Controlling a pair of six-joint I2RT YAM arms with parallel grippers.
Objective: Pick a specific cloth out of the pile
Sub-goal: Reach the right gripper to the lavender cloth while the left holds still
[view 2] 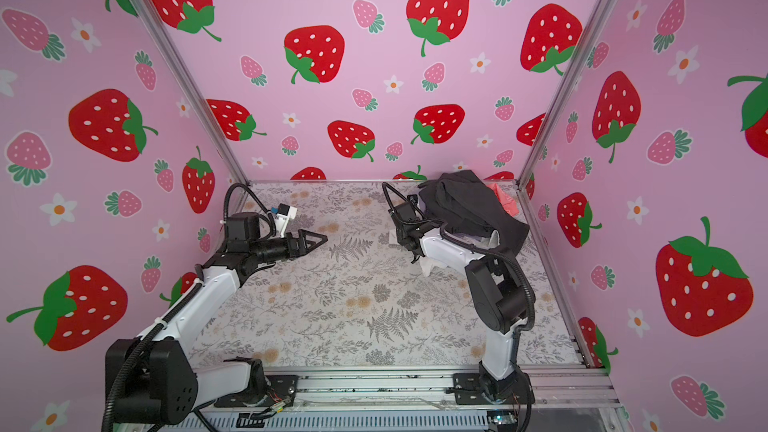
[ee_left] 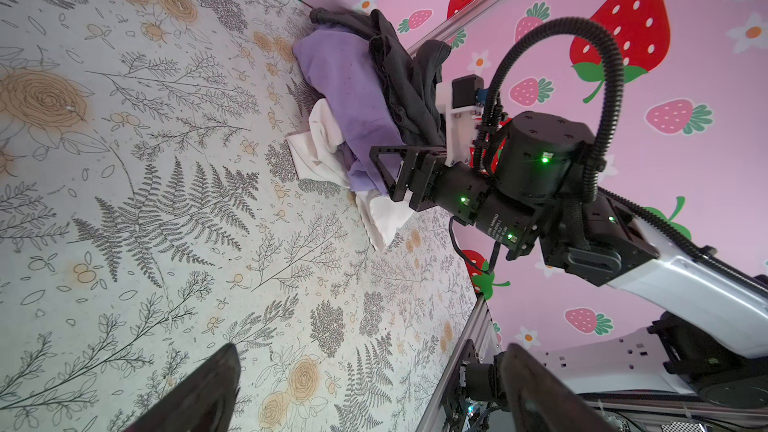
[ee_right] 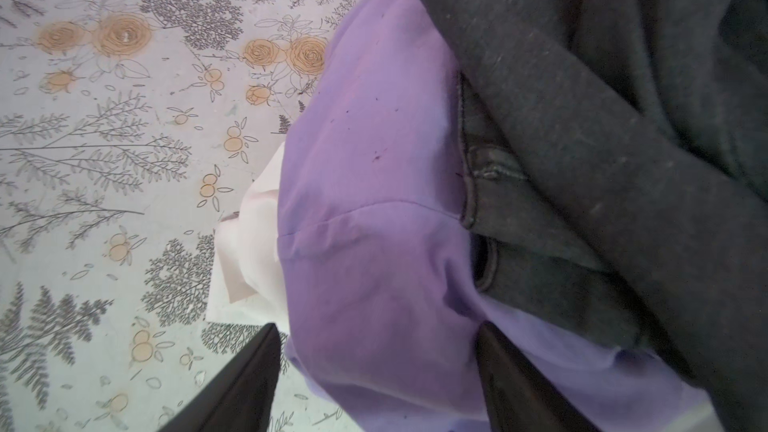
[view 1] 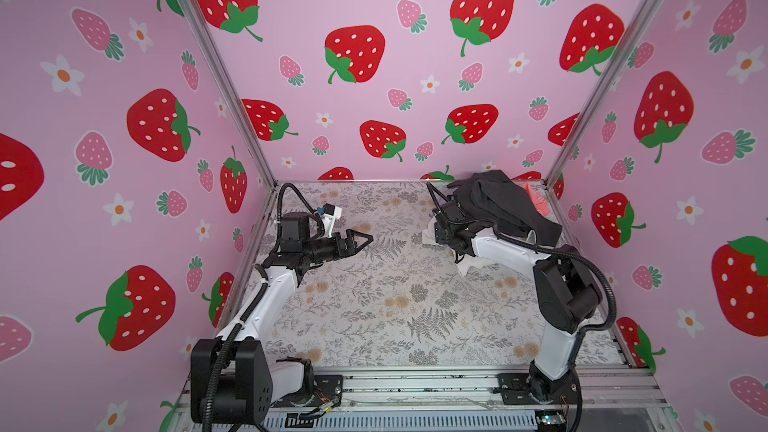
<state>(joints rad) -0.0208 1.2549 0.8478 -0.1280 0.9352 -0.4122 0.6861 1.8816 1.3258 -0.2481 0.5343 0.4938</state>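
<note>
While the cloth (ee_right: 374,160) lies wedged in the pile (view 1: 498,201), right of centre in a top view, the right gripper (ee_right: 378,326) is placed to grasp it.
Lavender fills the middle of the right wrist view, under the dark grey garment (ee_right: 602,118) at right and beside a white cloth (ee_right: 249,251) at left; the jaws stand apart astride its lower fold, not clamped. Left of centre in a top view, the left gripper (view 1: 365,238) hangs empty, jaws apart. Next, likely: close on lavender alone, then draw it clear of the grey layer.
</note>
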